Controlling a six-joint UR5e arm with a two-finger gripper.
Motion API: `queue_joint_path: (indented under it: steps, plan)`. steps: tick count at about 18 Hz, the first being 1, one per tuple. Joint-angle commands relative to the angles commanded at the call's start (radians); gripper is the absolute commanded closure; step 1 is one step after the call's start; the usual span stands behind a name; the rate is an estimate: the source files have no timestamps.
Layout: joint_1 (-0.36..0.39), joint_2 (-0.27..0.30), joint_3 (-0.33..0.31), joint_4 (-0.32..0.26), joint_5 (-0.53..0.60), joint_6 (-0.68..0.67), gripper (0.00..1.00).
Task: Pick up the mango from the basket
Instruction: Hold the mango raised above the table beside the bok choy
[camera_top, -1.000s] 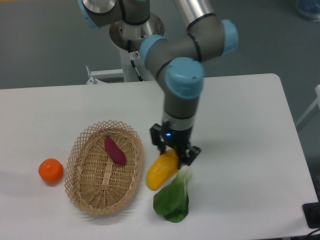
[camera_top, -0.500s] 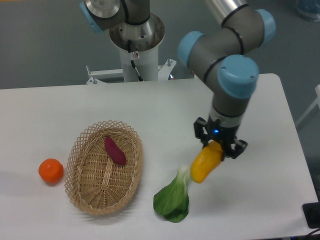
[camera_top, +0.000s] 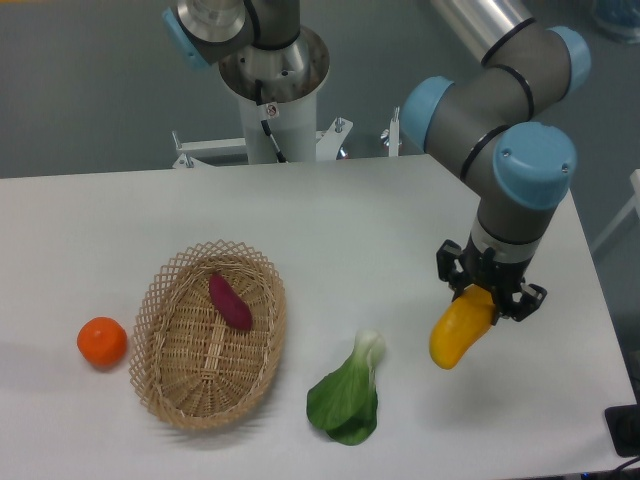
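I've got the end effector (camera_top: 489, 297) clamped on the mango's (camera_top: 460, 329) top end, so the fruit hangs tilted above the table (camera_top: 420, 220) near its right edge, well clear of the basket (camera_top: 168, 378) and the leafy green (camera_top: 346, 397).

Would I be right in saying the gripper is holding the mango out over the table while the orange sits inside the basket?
Not quite: the camera view shows the orange on the table left of the basket, which holds the purple sweet potato. The gripper does hold the mango over the table.
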Motion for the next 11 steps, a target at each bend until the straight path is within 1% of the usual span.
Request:
queue_joint_path:
  steps: [4, 11]
  plan:
    - [0.003, -0.014, 0.006, 0.006, 0.0, 0.002, 0.64]
    - [0.011, -0.012, 0.008, 0.003, 0.009, 0.002, 0.63]
